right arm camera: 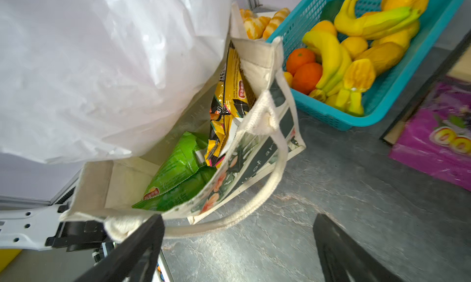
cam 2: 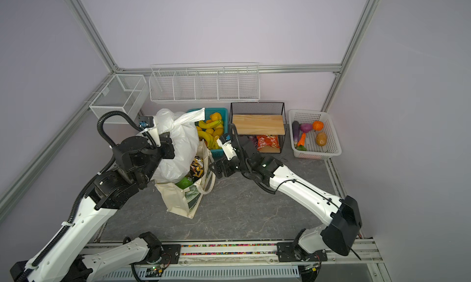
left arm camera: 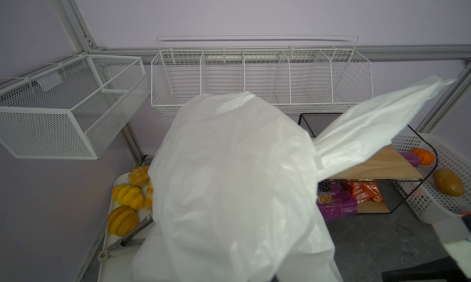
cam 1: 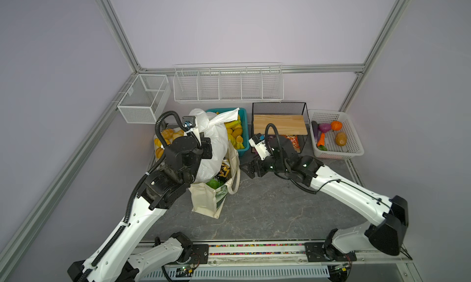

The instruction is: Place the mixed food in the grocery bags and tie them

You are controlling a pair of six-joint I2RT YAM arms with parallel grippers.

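While the left gripper [cam 1: 207,150] is clamped on the plastic bag [cam 1: 216,140], held up over the tote [cam 1: 204,204], its tips are hidden by plastic. Tote stands on table [cam 1: 267,206], mouth up, with zigzag bag [right arm camera: 226,97] and green bag [right arm camera: 175,173] inside. Right gripper [cam 1: 247,170] is spread wide, empty, just beside the tote strap [right arm camera: 254,212]; whether it touches the strap is unclear.
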